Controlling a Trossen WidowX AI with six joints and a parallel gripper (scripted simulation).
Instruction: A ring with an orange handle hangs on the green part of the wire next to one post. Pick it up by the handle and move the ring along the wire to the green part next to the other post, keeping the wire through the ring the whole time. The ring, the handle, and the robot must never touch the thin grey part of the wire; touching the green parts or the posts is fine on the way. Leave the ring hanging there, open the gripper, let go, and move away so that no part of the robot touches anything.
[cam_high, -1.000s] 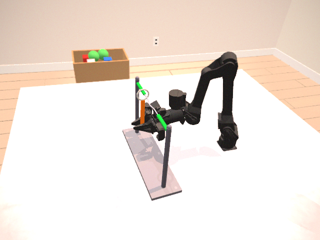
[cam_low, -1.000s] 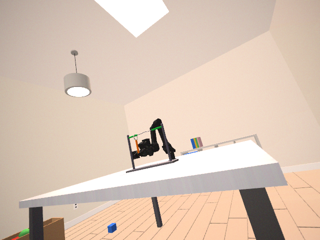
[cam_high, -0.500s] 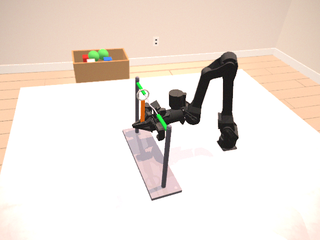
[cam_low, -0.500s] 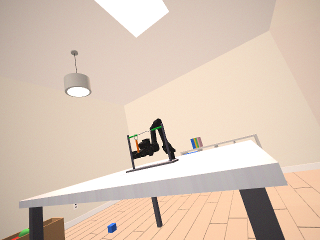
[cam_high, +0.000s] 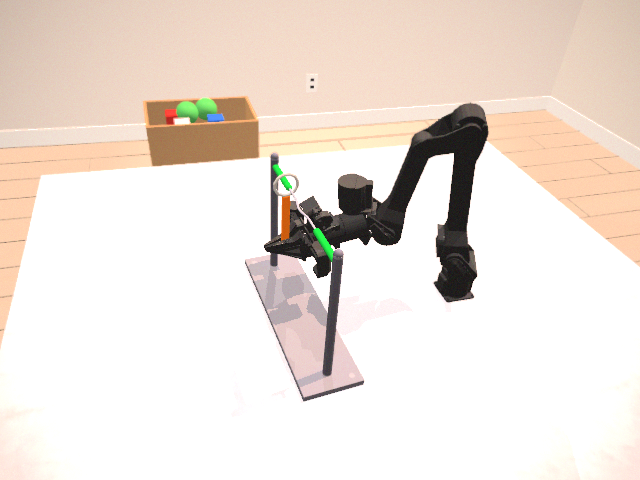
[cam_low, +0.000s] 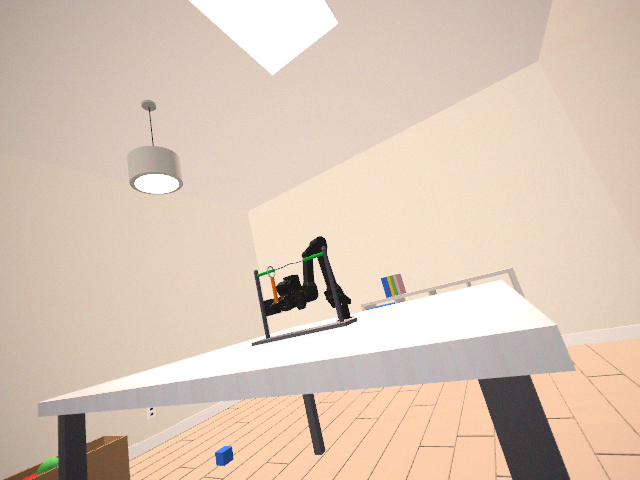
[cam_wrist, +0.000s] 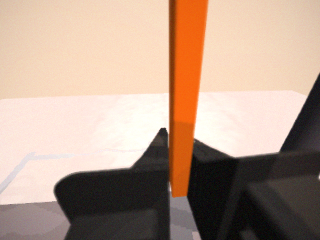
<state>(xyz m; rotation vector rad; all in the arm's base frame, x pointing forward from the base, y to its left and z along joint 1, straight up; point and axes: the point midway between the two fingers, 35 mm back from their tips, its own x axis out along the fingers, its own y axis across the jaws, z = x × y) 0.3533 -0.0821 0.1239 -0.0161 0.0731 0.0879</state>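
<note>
A pale ring (cam_high: 285, 183) (cam_low: 271, 274) hangs on the green wire part (cam_high: 279, 171) (cam_low: 265, 271) next to the far post (cam_high: 273, 206) (cam_low: 261, 304). Its orange handle (cam_high: 285, 217) (cam_low: 275, 292) (cam_wrist: 186, 90) hangs straight down. My gripper (cam_high: 283, 241) (cam_wrist: 167, 132) is shut on the handle's lower end, both black fingers pressed against it in the wrist view. The thin grey wire (cam_high: 299, 205) (cam_low: 286, 265) runs to the other green part (cam_high: 323, 243) (cam_low: 311, 256) by the near post (cam_high: 332, 315) (cam_low: 333, 289). The posts stand on a grey base plate (cam_high: 299, 330) (cam_low: 305, 330).
The white table (cam_high: 129, 310) (cam_low: 413, 335) carries the rig and the arm's base (cam_high: 454, 279). A brown box of toys (cam_high: 201, 131) stands on the floor behind. A blue cube (cam_low: 223, 455) lies on the floor, and books (cam_low: 393, 285) stand on a shelf.
</note>
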